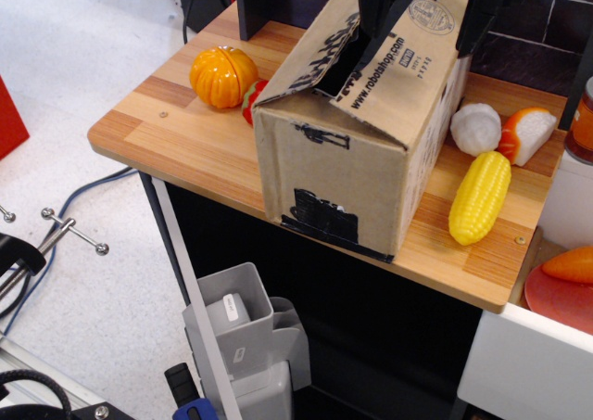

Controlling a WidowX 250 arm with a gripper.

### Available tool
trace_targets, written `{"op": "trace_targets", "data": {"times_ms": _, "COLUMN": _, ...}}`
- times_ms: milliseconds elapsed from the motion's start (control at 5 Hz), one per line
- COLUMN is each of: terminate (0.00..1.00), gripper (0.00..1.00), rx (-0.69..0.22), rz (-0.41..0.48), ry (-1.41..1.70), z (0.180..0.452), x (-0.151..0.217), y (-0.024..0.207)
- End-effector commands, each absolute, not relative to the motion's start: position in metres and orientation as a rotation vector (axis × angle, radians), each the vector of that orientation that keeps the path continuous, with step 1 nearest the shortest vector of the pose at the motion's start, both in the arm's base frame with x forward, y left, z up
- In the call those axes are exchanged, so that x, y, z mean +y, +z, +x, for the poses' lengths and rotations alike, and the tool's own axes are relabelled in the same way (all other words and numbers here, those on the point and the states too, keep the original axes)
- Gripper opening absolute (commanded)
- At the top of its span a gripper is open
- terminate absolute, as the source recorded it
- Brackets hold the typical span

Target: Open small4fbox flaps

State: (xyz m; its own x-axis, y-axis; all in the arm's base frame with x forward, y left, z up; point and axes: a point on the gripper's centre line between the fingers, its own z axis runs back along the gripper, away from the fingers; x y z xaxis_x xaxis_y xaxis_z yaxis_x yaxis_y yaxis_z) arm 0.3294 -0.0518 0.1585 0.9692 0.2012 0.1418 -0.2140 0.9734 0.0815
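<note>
The small4fbox point(338, 174) is a brown cardboard box standing on the wooden table point(185, 142), with black tape patches on its front. Two long top flaps lean together like a tent, with a dark gap point(338, 75) between them. The left flap point(310, 54) has black marks. The right flap point(403, 68) bears the robotshop.com print and a round stamp. My black gripper point(417, 44) hangs over the box top at the upper edge of the view. Its fingers stand wide apart: one finger point(375, 31) reaches down to the gap, the other point(477, 21) is past the box's right side. It holds nothing.
An orange toy pumpkin point(222, 75) and a red piece point(252, 100) lie left of the box. A white toy vegetable point(475, 128), an orange-and-white piece point(528, 134) and a yellow corn cob point(480, 196) lie to the right. A red plate point(556, 299) sits lower right. A grey bin point(241, 318) stands below.
</note>
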Motion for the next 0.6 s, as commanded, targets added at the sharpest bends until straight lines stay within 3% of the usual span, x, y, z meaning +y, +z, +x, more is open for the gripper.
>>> {"op": "trace_targets", "data": {"times_ms": 0, "terminate": 0.00, "gripper": 1.00, "rx": -0.133, "rz": 0.097, "ry": 0.210, "z": 0.3294, "x": -0.0518, "y": 0.1585}}
{"op": "trace_targets", "data": {"times_ms": 400, "terminate": 0.00, "gripper": 1.00, "rx": -0.150, "rz": 0.084, "ry": 0.195, "z": 0.3229, "x": -0.0447, "y": 0.1519}}
